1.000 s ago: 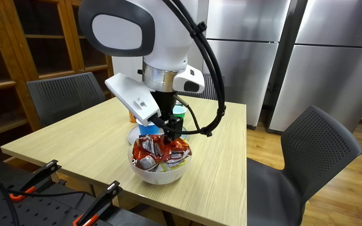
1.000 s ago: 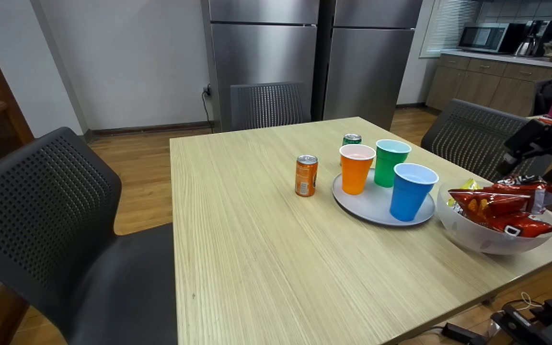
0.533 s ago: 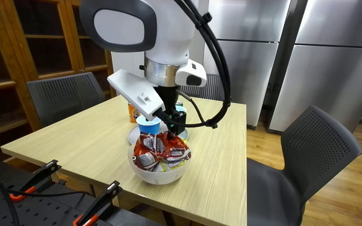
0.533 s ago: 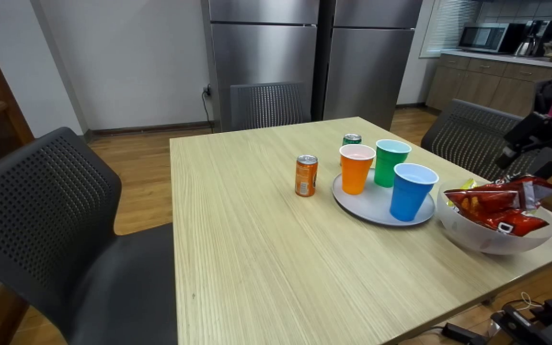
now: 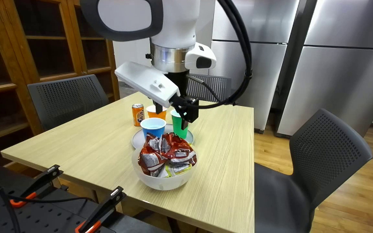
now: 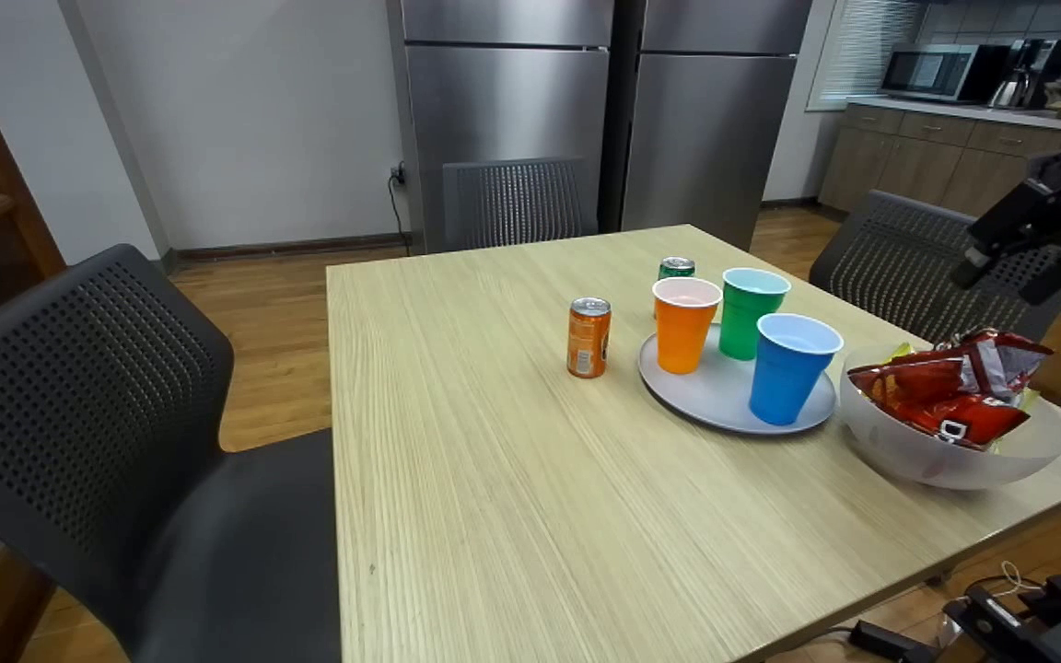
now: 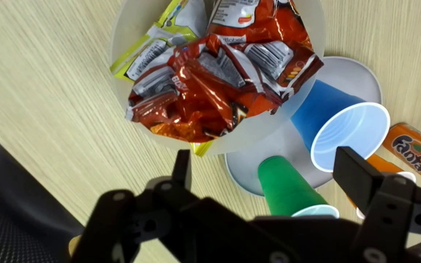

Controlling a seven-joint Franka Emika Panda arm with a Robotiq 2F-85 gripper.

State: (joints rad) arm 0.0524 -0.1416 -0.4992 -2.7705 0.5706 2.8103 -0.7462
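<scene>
Loosely heaped snack bags in frosted bowl, cups on plate

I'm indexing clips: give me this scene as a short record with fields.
gripper: open, holding nothing, above the table
frosted bowl: holds red snack bags and yellow packaging
grey plate: bears orange cup, green cup, blue cup, all upright
orange can: upright on the table, apart from the plate
green can: partly hidden behind the orange cup in an exterior view

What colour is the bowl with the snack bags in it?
Frosted, translucent white; the bowl shows best in an exterior view.
</scene>
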